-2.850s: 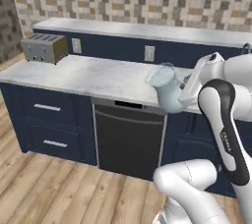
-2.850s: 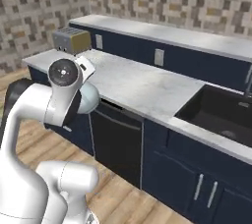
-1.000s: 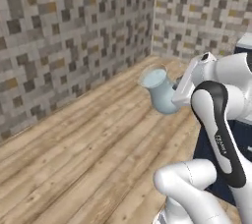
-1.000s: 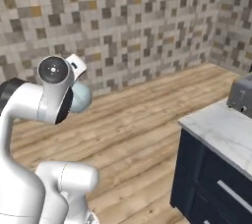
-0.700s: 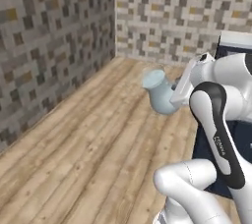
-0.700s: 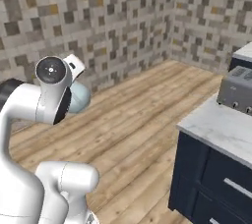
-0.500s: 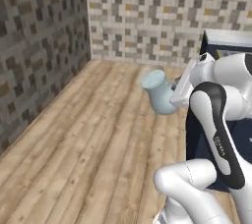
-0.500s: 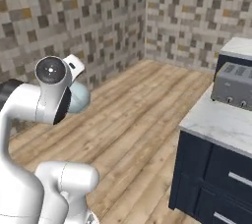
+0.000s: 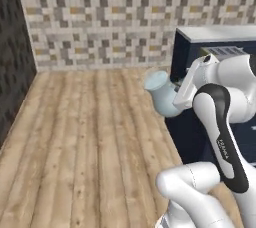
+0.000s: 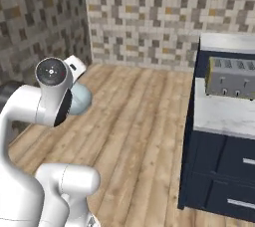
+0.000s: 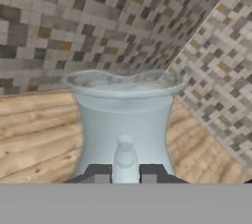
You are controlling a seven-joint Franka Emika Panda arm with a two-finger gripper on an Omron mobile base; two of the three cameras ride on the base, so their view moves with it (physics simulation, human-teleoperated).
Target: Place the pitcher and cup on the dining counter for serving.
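Observation:
My gripper (image 11: 125, 174) is shut on the thin handle of the pale blue glass pitcher (image 11: 125, 120), whose rim and neck rise straight ahead of the fingertips. From the left base view the pitcher (image 9: 162, 94) hangs in the air over the wooden floor, tilted a little, just left of my white hand. In the right base view its round belly (image 10: 80, 99) peeks out behind my wrist. The cup is out of view.
A navy cabinet with a marble top (image 10: 224, 116) stands at the right and carries a silver toaster (image 10: 231, 76). The same cabinet (image 9: 200, 47) is close behind my arm. Mosaic stone walls (image 9: 100, 17) meet in a corner at the left, with wooden floor (image 9: 85, 137) between.
The whole picture has swung as the base turned: the wall corner has slid left and the cabinet with the toaster has come in from the right. The pitcher stays in my grip, unchanged.

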